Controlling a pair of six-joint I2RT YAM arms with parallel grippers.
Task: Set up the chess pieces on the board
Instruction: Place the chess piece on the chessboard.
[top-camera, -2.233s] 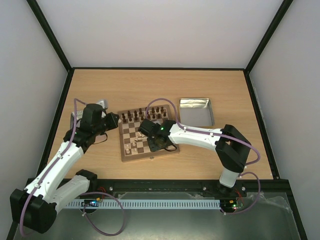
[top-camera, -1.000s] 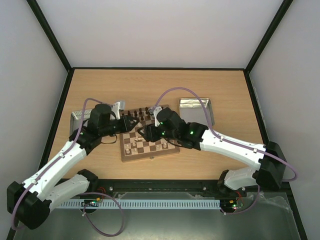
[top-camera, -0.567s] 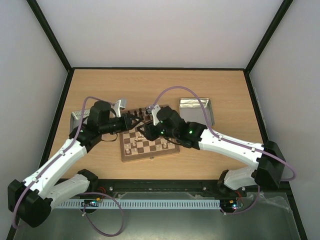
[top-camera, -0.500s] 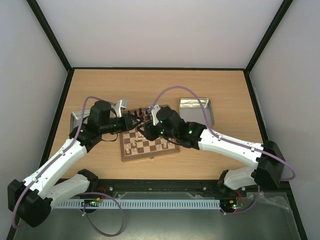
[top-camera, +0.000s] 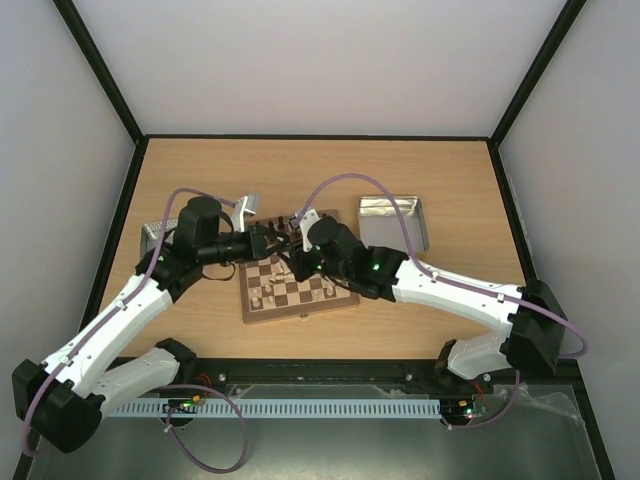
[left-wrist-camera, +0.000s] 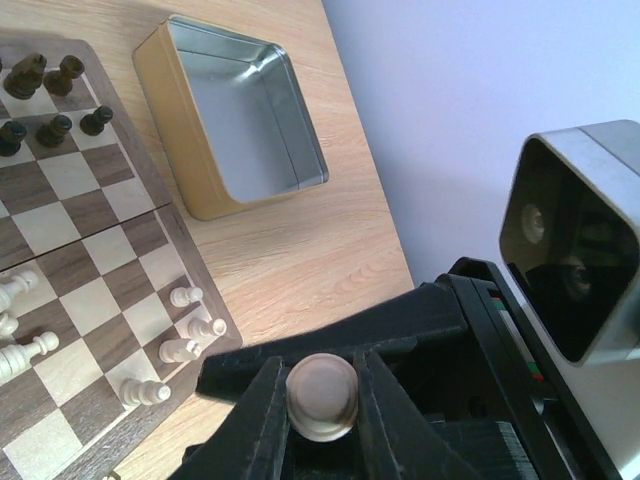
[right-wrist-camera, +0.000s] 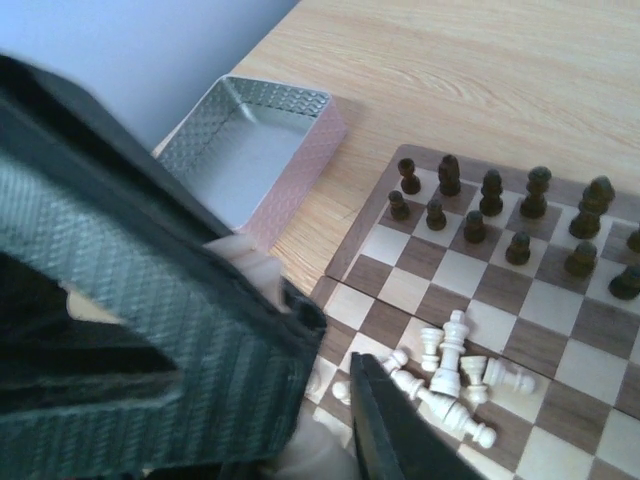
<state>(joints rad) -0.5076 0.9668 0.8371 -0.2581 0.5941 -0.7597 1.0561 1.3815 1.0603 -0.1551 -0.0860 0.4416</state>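
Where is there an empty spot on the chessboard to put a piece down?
Free: the middle squares of the board, between the dark chessmen and the heap of pale chess pieces. The table beyond the board is bare too. Crowded: the far rows and that heap.

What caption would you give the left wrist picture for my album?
The left gripper clamps a pale chess piece, with the board and a gold tin beyond.

One board (top-camera: 300, 312), two metal tins (top-camera: 392, 222), two arms (top-camera: 460, 290); chess pieces (right-wrist-camera: 452, 350) too many to count.
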